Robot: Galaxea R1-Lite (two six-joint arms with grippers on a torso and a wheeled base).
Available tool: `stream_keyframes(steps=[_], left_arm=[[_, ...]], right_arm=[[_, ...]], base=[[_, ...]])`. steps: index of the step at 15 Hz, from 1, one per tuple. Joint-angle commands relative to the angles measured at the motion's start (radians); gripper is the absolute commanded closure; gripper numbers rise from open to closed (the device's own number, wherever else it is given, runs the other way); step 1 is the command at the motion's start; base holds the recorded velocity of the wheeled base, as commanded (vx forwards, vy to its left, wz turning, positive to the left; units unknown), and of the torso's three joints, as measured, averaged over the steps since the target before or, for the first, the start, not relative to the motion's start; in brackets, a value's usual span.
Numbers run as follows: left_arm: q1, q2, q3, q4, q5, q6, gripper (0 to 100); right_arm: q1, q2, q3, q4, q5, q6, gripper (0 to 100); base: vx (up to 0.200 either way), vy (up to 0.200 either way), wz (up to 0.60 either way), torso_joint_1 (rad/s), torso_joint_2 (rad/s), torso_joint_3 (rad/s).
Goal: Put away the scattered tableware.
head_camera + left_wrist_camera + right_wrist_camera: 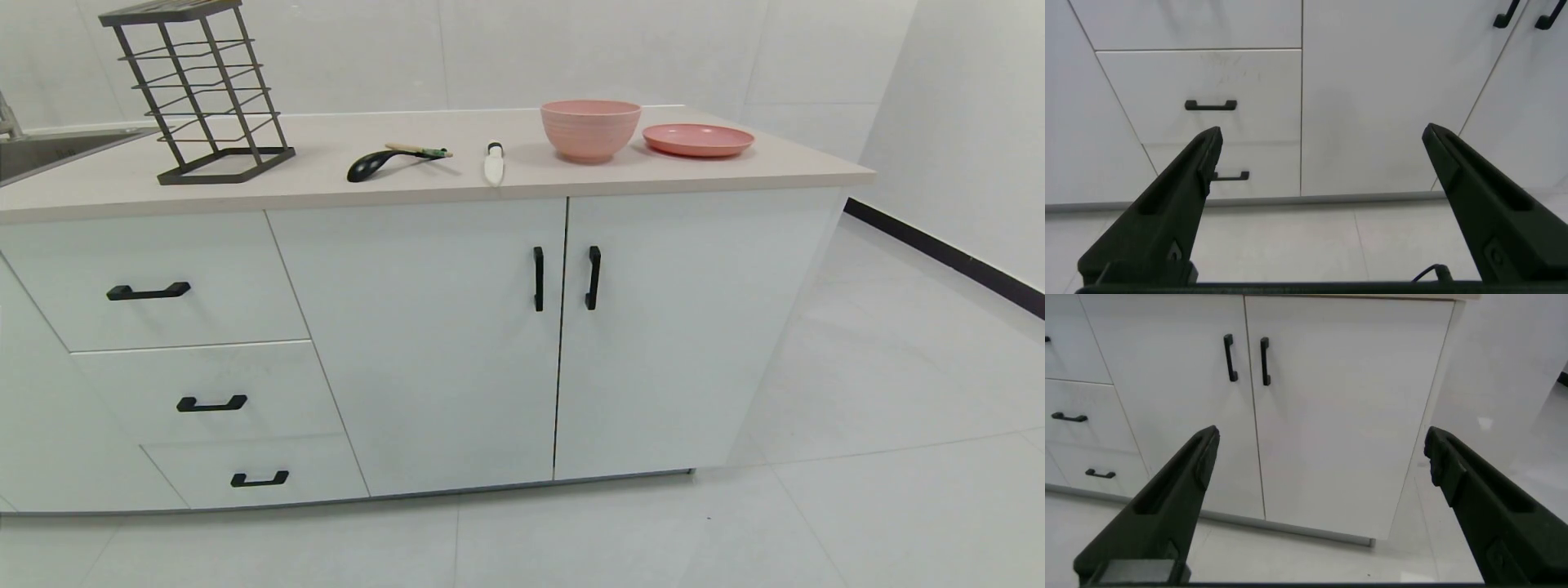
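Left pincer (1321, 135), right pincer (1323, 433): both mine, wide, empty, facing cupboard (441, 343). Far, on counter (245, 186): spoon (371, 166), knife (494, 163), bowl (590, 129), plate (698, 140) rightmost. Judged light, stiff, slippery; I would take bowl by rim, knife by handle.

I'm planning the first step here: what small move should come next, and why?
Probably raise the right arm toward the pink plate. Both the left gripper and the right gripper hang open and low, facing the cabinet front, while the plate lies on the counter above, beside the pink bowl.
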Motion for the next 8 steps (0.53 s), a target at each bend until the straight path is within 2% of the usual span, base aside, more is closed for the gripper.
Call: stream_keyframes(steps=[1, 8], left_arm=[[0.0, 0.001, 0.0, -0.001, 0.0, 0.0, 0], [0.0, 0.001, 0.0, -0.001, 0.0, -0.002, 0]], right_arm=[[0.022, 0.096, -0.01, -0.021, 0.011, -0.002, 0], [0.027, 0.237, -0.075, -0.021, 0.014, -0.003, 0]], base=[[0.0, 0.0, 0.0, 0.0, 0.0, 0.0], [0.0, 0.0, 0.0, 0.0, 0.0, 0.0]])
